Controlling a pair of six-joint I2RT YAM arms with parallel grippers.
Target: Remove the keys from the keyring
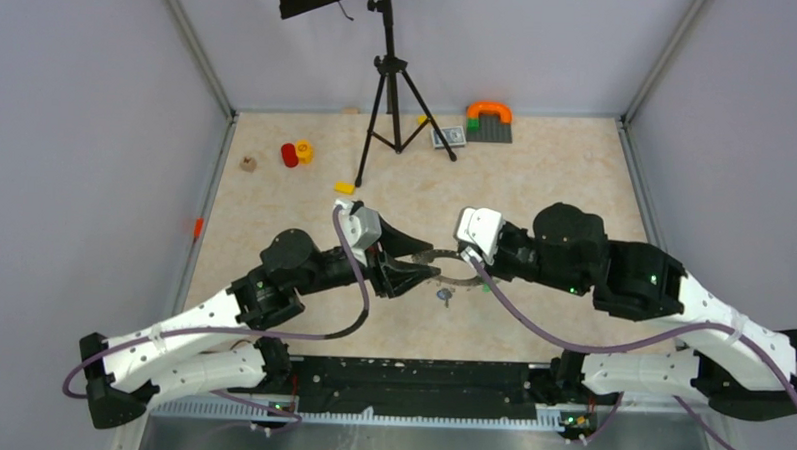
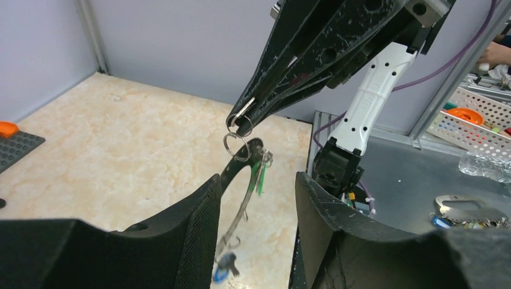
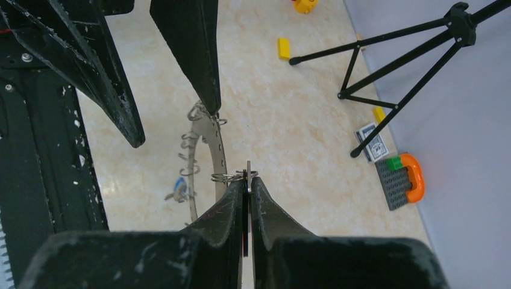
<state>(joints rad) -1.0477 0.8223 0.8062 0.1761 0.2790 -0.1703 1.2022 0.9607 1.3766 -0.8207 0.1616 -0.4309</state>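
1. Keys, small and silver, hang from thin wire loops along the keyring. Nearest the arm bases is the blue-tagged key (image 1: pixel 444 296), just below the ring's near edge. It hangs clear of the surface.
2. That keyring (image 3: pixel 215 144), a large flat grey metal ring shaped like a wide washer, hangs tilted above the middle of the beige marbled surface (image 1: pixel 536 190), between the two claws. A green-tagged key (image 2: pixel 260 176) dangles beside its band.
3. On the left claw (image 3: pixel 175 126), the jaws stand wide apart and grip nothing. The ring's band runs through the gap, and its top end meets the tip of one of the black fingers (image 2: pixel 199 229).
4. On the right claw (image 3: pixel 247 179), the jaws are pressed together on a thin flat silver key (image 2: pixel 243 111), seen edge-on in its own wrist view. A wire loop (image 2: pixel 236 146) just past the tips links that key to the ring.
5. Beyond the claws, a small yellow block (image 1: pixel 345 187) lies on the surface near one foot of the tripod.
6. Farther left, a red cylinder (image 1: pixel 290 154) lies just beside a yellow piece (image 1: pixel 305 152), with a small tan piece (image 1: pixel 248 164) apart from them toward the wall.
7. Toward the far edge stands a black tripod (image 1: pixel 389 95). To its right lie a small card box (image 1: pixel 449 137) and then a grey studded plate (image 1: pixel 490 130) carrying an orange arch (image 1: pixel 490 110).
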